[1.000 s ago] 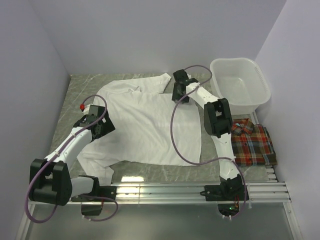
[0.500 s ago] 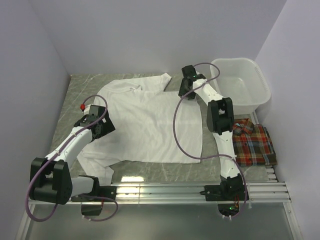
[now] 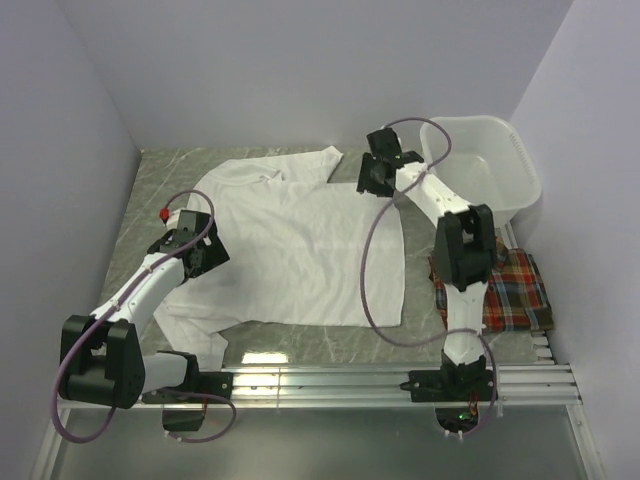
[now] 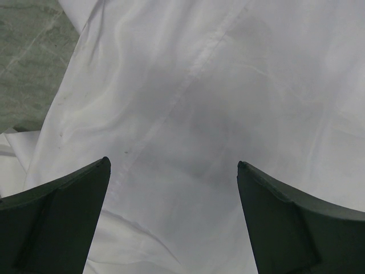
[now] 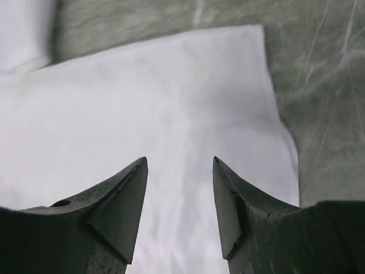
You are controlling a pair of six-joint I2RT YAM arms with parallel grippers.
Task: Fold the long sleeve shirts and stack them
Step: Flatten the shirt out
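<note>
Right gripper (image 3: 374, 176) had risen above the white shirt's far right corner, fingers part open, empty. Left gripper (image 3: 203, 252) unmoved, wide open, empty. Shirt lay spread mid-table; next fold likely pending

The right end effector (image 3: 372, 182) moved a little toward the white basin (image 3: 531, 190); its arm now overlaps the plaid shirt (image 3: 516, 296).

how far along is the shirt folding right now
Done: the plaid shirt lies folded at the right edge of the table. In hand: the white shirt is spread open, with the left claw and right claw both open above it, gripping nothing. Left: fold the white shirt and stack the two.
</note>
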